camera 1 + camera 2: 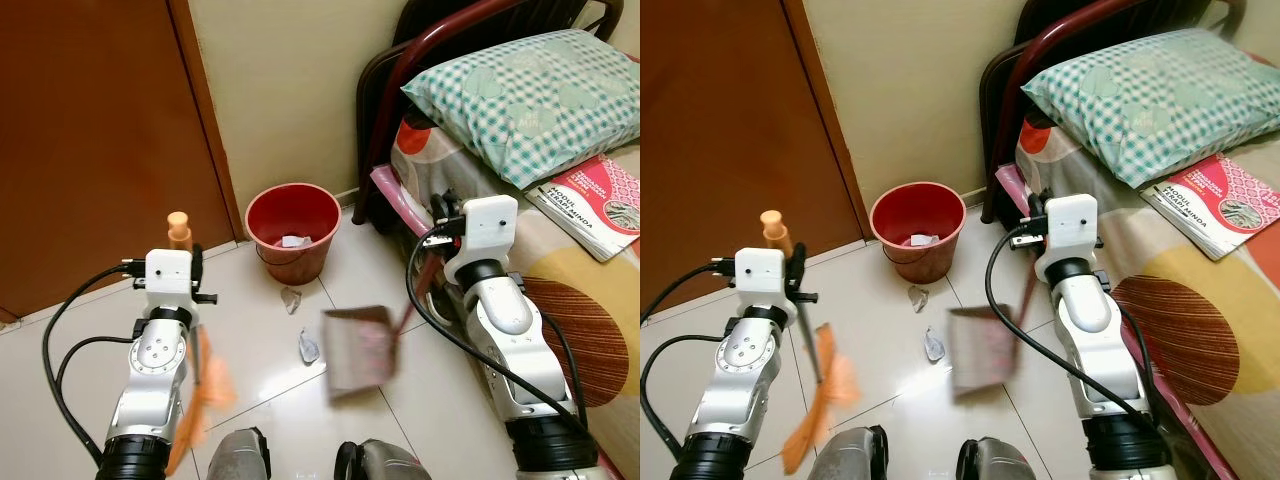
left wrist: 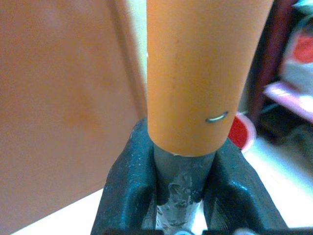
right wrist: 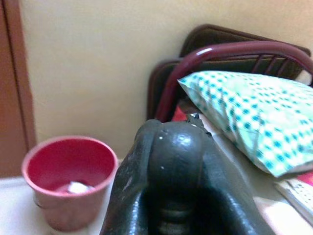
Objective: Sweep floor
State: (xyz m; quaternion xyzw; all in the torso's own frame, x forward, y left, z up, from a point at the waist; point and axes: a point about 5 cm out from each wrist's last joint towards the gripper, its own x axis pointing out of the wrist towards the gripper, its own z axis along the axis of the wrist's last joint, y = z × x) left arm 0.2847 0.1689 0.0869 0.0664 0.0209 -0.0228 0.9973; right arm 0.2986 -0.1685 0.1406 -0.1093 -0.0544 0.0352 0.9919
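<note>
Left gripper [image 2: 183, 196]: clamped on orange broom [image 1: 205, 385]. Right gripper [image 3: 168, 161]: closed round dustpan [image 1: 358, 350] handle. Paper scraps [image 1: 308, 346]: between dustpan and red bucket [image 1: 292, 230]. Advice: keep pan edge flat, sweep scraps bucket-to-pan.

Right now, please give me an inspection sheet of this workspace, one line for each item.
Surface: pale tiled floor, glossy.
Job's things: orange broom in left gripper; dustpan hangs from right gripper, blurred.
Clutter: two crumpled scraps on the tiles before the red bucket, which holds some litter.
Grippers: left shut on the broom handle; right shut on the dustpan handle.
Cables: black cables loop beside both arms, off the floor.
Surroundings: brown door, cream wall, bed with checked pillow and a book.
</note>
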